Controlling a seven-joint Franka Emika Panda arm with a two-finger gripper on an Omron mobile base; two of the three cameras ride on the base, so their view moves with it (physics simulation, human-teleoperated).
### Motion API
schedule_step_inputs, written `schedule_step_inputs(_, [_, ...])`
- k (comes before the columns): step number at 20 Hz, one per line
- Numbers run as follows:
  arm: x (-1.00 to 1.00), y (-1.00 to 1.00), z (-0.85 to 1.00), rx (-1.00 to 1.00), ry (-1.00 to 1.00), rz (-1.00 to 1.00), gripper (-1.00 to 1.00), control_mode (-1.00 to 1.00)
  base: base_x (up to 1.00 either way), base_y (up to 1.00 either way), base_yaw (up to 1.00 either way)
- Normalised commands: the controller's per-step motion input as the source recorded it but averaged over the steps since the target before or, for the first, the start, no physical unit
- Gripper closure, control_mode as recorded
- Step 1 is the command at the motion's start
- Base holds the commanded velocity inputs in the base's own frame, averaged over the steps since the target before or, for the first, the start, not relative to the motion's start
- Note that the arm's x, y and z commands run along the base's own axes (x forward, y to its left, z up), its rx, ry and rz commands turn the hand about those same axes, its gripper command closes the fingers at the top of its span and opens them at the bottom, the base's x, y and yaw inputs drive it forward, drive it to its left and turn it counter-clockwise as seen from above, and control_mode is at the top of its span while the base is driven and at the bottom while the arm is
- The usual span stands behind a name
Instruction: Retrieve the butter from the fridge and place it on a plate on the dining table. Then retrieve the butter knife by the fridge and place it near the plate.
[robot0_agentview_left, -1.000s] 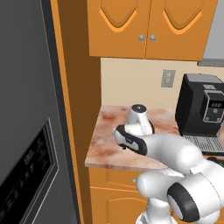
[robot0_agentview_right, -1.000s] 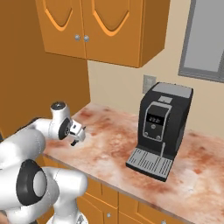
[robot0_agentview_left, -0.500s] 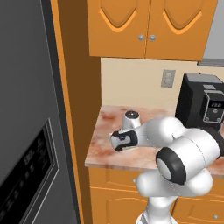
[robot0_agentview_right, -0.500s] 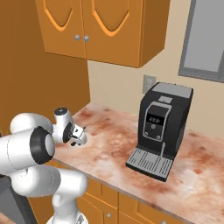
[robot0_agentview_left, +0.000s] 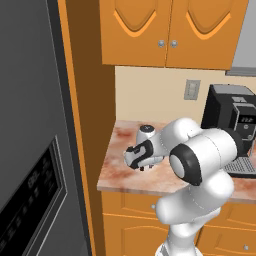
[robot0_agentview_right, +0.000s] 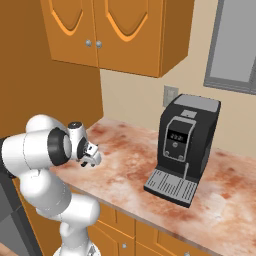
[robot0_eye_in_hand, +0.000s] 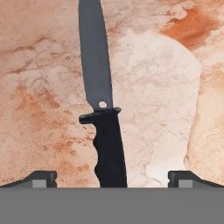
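Note:
The butter knife (robot0_eye_in_hand: 101, 109) lies flat on the reddish marbled counter (robot0_eye_in_hand: 166, 87), its grey blade pointing away from the hand and its dark handle nearest it. My gripper (robot0_eye_in_hand: 113, 178) hangs just above the handle end, open, with one finger tip on either side and well clear of the handle. From the base cameras the gripper (robot0_agentview_left: 142, 168) (robot0_agentview_right: 90, 161) points down over the counter's left end (robot0_agentview_left: 122, 177), close beside the grey fridge (robot0_agentview_left: 30, 150), whose door is shut.
A black coffee machine (robot0_agentview_left: 235, 132) (robot0_agentview_right: 182, 145) stands on the counter to the right. Orange wall cabinets (robot0_agentview_left: 170, 30) hang above. An orange side panel (robot0_agentview_left: 87, 125) separates fridge and counter. Bare counter lies between the gripper and the machine.
The arm has folded upward, its elbow swinging up above the base. The hand has shifted left and lower over the counter's left end. The jaws stayed open.

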Motion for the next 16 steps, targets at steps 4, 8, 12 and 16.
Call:
schedule_step_inputs(4, [0.0, 0.0, -0.3, 0.0, 0.08, 0.0, -1.0, -1.0, 0.0, 0.0, 0.0])
schedule_step_inputs(8, [0.0, 0.0, -0.32, 0.0, 0.05, 0.0, -1.0, -1.0, 0.0, 0.0, 0.0])
schedule_step_inputs(12, [0.0, 0.01, -0.31, 0.0, 0.0, 0.0, 1.0, -1.0, 0.0, 0.0, 0.0])
schedule_step_inputs(16, [0.0, 0.14, -0.28, 0.0, 0.0, 0.0, 1.0, -1.0, 0.0, 0.0, 0.0])
